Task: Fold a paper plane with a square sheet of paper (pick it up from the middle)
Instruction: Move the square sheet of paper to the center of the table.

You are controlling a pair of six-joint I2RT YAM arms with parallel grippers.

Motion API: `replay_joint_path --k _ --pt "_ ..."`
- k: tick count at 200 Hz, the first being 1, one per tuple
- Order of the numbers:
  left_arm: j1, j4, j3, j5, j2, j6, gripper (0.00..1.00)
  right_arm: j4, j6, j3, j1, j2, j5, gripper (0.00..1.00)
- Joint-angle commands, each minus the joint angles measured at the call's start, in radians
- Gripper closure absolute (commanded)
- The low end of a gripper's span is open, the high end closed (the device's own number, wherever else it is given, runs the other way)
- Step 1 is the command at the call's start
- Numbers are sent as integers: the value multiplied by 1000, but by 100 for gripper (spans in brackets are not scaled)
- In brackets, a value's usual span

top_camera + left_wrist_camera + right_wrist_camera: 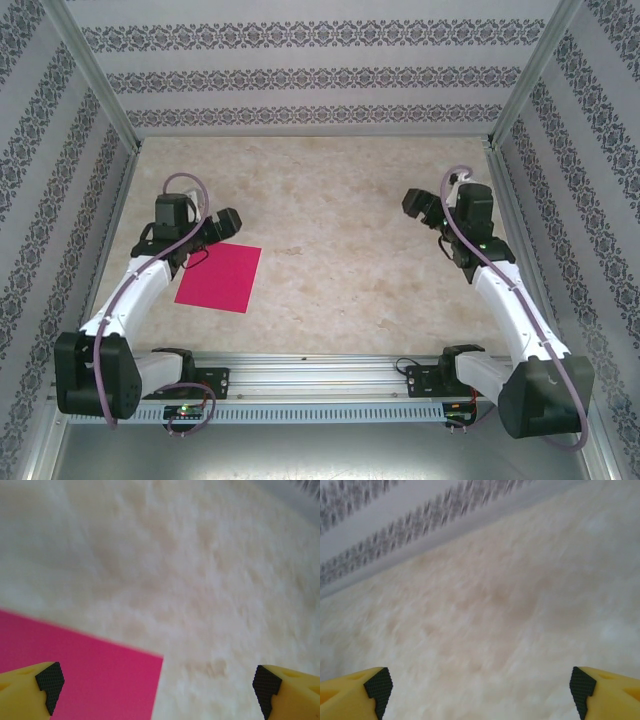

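The square sheet of paper [218, 277] lies flat on the table [340, 250], on the left side. The left gripper [224, 221] hangs wide open just past its far edge. It should go to the paper's middle, then pinch softly. The right gripper [418, 204], open too, sits well apart.

Overhead, you look down on the whole table [350, 250]; your wrist cameras skim it closely, the left sharing the pink sheet [219, 278].

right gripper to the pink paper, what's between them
Bare table in the top view, nothing between the right gripper and the square sheet of paper.
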Motion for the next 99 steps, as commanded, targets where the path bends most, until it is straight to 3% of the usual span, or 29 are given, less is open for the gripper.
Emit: replay_joint_path --k 1,32,64,99 --pt "-5 -174 -26 128 -18 -50 0 -135 125 -29 69 -25 -129 2" --pt "-7 -143 -82 138 10 -97 0 -129 180 -30 170 44 -51 2" --pt "-50 -86 -57 166 118 -95 0 -211 177 88 235 195 -95 2" --pt "-68 -80 -44 186 191 -94 0 -171 211 100 334 221 -5 3"
